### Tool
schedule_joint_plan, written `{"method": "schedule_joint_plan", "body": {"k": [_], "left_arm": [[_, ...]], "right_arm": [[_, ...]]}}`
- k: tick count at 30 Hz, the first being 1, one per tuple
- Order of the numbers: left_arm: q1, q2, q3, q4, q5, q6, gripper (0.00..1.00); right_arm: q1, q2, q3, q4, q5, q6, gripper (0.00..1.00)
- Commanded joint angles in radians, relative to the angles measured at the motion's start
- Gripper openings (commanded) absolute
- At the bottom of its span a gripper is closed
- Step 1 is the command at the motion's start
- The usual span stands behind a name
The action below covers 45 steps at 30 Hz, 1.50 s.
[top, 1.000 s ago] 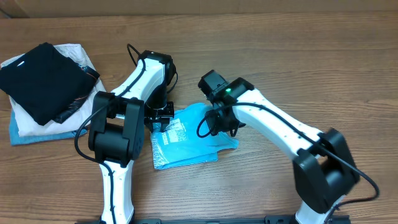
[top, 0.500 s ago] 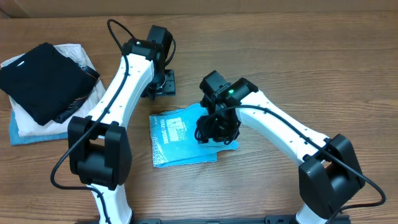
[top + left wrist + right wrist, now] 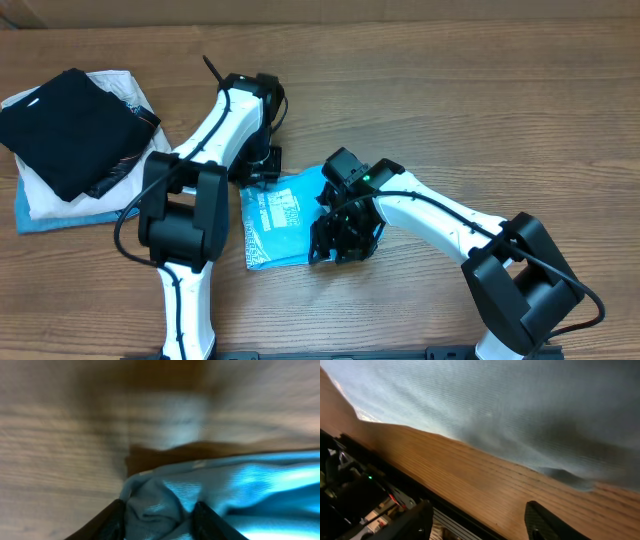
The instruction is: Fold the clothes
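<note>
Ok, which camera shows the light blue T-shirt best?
Overhead: the light blue thin-fabric T-shirt lies folded on the wooden table, white print up, one side hidden under the right arm. Left wrist shows only a blurred, bunched corner; right wrist only plain fabric along one edge.

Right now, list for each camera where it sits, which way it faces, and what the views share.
Overhead: fixed above the table, looking down; both arms, left gripper and right gripper at the T-shirt, folded pile at the picture's left.
Left wrist: on the left arm, blurred, looking past its fingers at bunched shirt fabric between them.
Right wrist: on the right arm, looking low across the wood at the shirt's edge; its fingers spread apart.
Shared: all three show the T-shirt and the table.
</note>
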Motion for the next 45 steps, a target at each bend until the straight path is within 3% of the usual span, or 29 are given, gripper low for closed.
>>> {"method": "schedule_joint_plan", "body": {"k": [1,4,11,21,28,39,45], "left_arm": [[-0.008,0.063,0.000,-0.070,-0.027,0.023,0.41],[-0.004,0.097,-0.005,-0.138,-0.029,0.019,0.28],[-0.005,0.100,-0.054,-0.227,-0.020,0.004,0.21],[-0.005,0.100,-0.079,-0.202,-0.015,-0.023,0.23],[-0.009,0.100,-0.079,-0.170,0.085,-0.021,0.23],[-0.011,0.100,-0.079,-0.156,0.102,-0.021,0.23],[-0.014,0.100,-0.079,-0.159,0.113,-0.023,0.23]], "right_arm": [[0.000,-0.013,-0.029,0.023,-0.030,0.038,0.65],[0.000,-0.012,-0.048,0.027,-0.030,0.042,0.66],[-0.013,0.051,-0.060,0.045,-0.007,0.056,0.67],[-0.163,0.120,-0.060,0.080,0.001,0.071,0.55],[-0.190,0.120,-0.060,0.134,-0.001,0.078,0.49],[-0.193,0.120,-0.057,0.231,0.063,0.085,0.21],[-0.298,0.120,-0.005,0.273,0.127,0.000,0.20]]}}
